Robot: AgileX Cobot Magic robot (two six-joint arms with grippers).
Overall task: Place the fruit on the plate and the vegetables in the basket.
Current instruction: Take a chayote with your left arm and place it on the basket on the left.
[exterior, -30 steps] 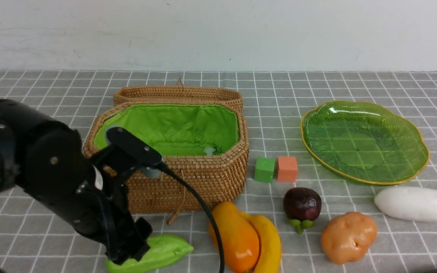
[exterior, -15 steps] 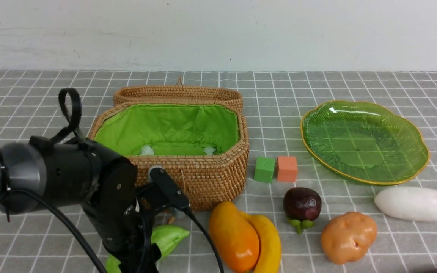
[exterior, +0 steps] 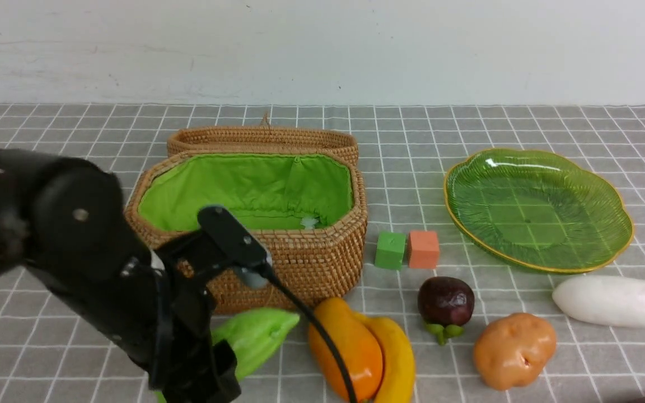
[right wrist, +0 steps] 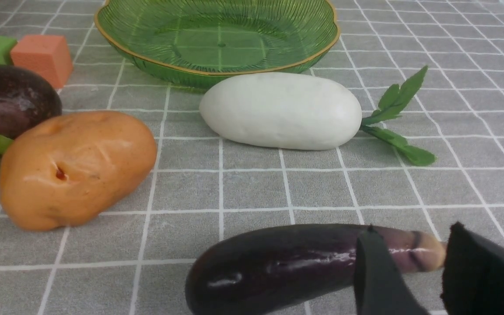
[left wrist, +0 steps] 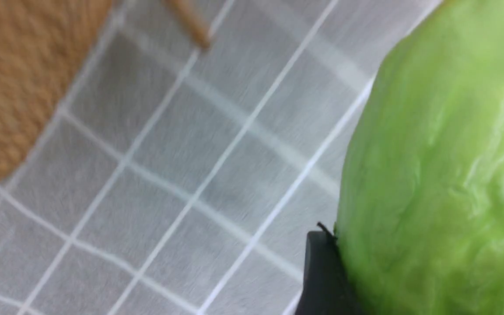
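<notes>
Since your left end effector (exterior: 217,362) grips the gourd (exterior: 261,331), lift it over the basket (exterior: 314,263) rim at twelve o'clock before releasing.

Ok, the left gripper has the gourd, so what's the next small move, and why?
Probably raise the left gripper straight up first. The gourd it clamps hangs low in front of the basket, below its rim, so pushing forward now would likely hit the wicker wall. Once it is above the rim, it can go over the opening.
</notes>
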